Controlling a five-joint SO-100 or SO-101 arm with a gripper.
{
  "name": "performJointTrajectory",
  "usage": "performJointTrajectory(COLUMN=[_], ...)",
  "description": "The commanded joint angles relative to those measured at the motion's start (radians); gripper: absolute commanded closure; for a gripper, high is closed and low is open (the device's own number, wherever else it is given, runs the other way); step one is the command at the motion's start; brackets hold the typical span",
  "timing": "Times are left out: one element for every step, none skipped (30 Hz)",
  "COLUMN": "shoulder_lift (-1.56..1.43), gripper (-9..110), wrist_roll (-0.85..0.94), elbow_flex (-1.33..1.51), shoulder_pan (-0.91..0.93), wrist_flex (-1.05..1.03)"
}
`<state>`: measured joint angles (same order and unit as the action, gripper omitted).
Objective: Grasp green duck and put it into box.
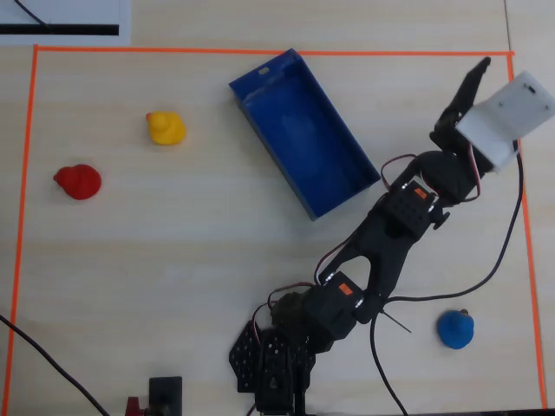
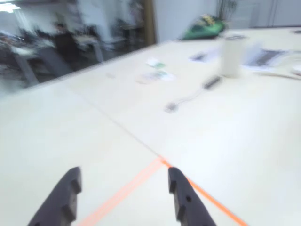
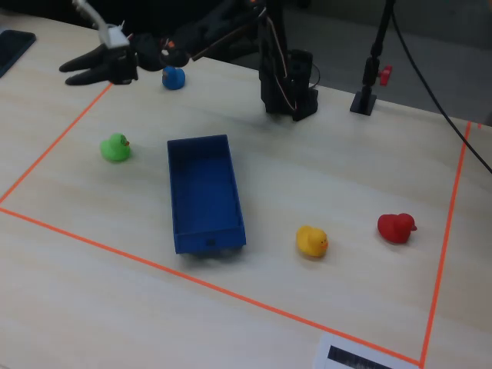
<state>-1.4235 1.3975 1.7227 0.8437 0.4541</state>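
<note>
So the gripper (image 3: 73, 73) hangs in the air over the orange tape line, jaws spread apart and holding nothing. In the fixed view the green duck (image 3: 115, 147) sits on the desk below and a bit right of it, well apart, just left of the box (image 3: 201, 192). It's a small rounded bright green duck, upright, orange beak pointing right toward the box. The overhead view doesn't show it; the arm likely hides it.

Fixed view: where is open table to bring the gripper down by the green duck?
Bare table borders the green duck toward the orange tape and toward the open gripper. The tightest gap is between the duck and the box.
</note>
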Motion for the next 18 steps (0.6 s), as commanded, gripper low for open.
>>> performJointTrajectory(shoulder_lift=[0.097, 0.120, 0.140, 0.152, 0.161, 0.166, 0.169, 0.170, 0.170, 0.170, 0.167, 0.163, 0.155, 0.146, 0.137, 0.130, 0.124, 0.121], gripper=[76, 76, 75, 75, 73, 73, 73, 73, 73, 73, 73, 73, 73, 73, 73, 72, 72, 72], wrist_roll=[0.083, 0.094, 0.107, 0.115, 0.121, 0.130, 0.147, 0.163, 0.184, 0.204, 0.218, 0.224, 0.229, 0.232, 0.235, 0.238, 0.245, 0.249], elbow_flex=[-0.020, -0.005, 0.012, 0.032, 0.054, 0.078, 0.106, 0.132, 0.158, 0.181, 0.204, 0.222, 0.238, 0.252, 0.267, 0.284, 0.299, 0.311], shoulder_pan=[0.071, 0.084, 0.094, 0.100, 0.106, 0.109, 0.109, 0.109, 0.107, 0.104, 0.101, 0.097, 0.094, 0.089, 0.086, 0.083, 0.081, 0.080], wrist_flex=[0.087, 0.095, 0.097, 0.098, 0.098, 0.103, 0.107, 0.110, 0.110, 0.110, 0.107, 0.100, 0.087, 0.074, 0.064, 0.063, 0.061, 0.060])
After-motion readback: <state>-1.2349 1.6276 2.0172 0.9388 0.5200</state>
